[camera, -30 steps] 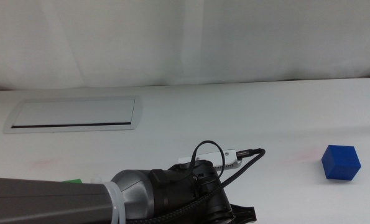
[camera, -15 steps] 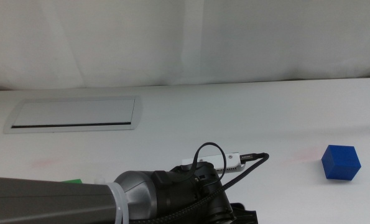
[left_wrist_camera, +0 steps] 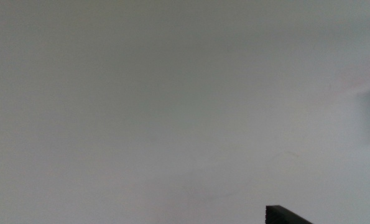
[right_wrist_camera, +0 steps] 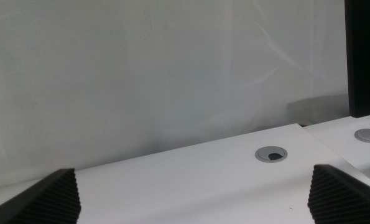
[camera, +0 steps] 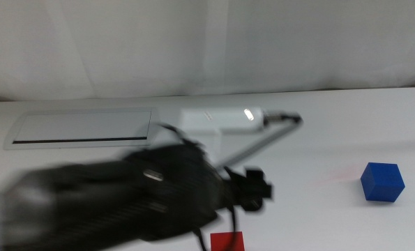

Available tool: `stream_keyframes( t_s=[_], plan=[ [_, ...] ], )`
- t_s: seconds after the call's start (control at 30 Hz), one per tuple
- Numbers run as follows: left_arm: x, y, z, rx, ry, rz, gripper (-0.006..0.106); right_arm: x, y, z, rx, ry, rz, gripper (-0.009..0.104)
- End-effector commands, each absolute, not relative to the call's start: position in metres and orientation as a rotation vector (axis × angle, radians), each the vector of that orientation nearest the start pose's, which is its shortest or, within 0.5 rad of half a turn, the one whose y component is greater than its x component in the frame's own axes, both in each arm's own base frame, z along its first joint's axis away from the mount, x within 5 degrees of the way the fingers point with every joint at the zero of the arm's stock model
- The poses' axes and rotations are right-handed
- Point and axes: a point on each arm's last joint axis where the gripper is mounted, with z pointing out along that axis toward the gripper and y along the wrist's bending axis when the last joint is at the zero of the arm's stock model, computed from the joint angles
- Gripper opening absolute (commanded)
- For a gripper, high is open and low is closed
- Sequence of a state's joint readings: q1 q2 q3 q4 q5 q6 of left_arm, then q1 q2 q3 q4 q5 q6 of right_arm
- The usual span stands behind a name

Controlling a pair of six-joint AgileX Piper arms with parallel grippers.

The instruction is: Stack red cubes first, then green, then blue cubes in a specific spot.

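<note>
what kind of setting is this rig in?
Probably a lab or office bench set up for robot tests: a plain white table with a grey-framed cable hatch, a round cable grommet, a white backdrop, and only toy cubes, red cube, green cube and blue cube.

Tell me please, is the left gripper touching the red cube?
No. In the middle view the blurred left gripper sits just above the red cube, which lies at the frame's bottom edge; white table shows between them, and the left wrist view shows no cube.

A plain white desk (camera: 319, 118) runs back to a pale, creased curtain (camera: 207, 42). A grey-framed panel (camera: 81, 129) sits inset; a round grommet (right_wrist_camera: 272, 154) shows elsewhere.
</note>
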State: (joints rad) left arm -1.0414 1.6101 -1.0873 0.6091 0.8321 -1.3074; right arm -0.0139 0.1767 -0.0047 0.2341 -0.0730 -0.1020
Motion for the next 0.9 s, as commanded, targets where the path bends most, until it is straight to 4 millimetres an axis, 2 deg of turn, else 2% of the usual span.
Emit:
stream_keyframes(
  t_s=[0.0, 0.13, 0.27, 0.47, 0.57, 0.67, 0.87],
  plan=[
    [0.198, -0.233, 0.273, 0.105, 2.484, -0.058, 0.093, 0.071, -0.003, 0.197, 0.132, 1.609, 0.063, 0.103],
    [0.205, -0.183, 0.314, 0.128, 2.444, -0.044, 0.093, 0.071, -0.003, 0.197, 0.132, 1.606, 0.063, 0.103],
    [0.203, -0.126, 0.343, 0.100, 2.445, 0.029, 0.093, 0.071, -0.003, 0.197, 0.132, 1.606, 0.063, 0.103],
    [0.182, -0.056, 0.365, -0.045, 2.522, 0.063, 0.093, 0.071, -0.003, 0.197, 0.132, 1.606, 0.063, 0.103],
    [0.170, -0.037, 0.363, -0.105, 2.562, 0.045, 0.093, 0.071, -0.003, 0.197, 0.132, 1.606, 0.063, 0.103],
    [0.164, -0.027, 0.352, -0.183, 2.587, 0.006, 0.093, 0.071, -0.003, 0.197, 0.132, 1.606, 0.063, 0.103],
    [0.177, -0.030, 0.316, -0.266, 2.599, -0.126, 0.093, 0.071, -0.003, 0.197, 0.132, 1.604, 0.062, 0.103]
  ],
)
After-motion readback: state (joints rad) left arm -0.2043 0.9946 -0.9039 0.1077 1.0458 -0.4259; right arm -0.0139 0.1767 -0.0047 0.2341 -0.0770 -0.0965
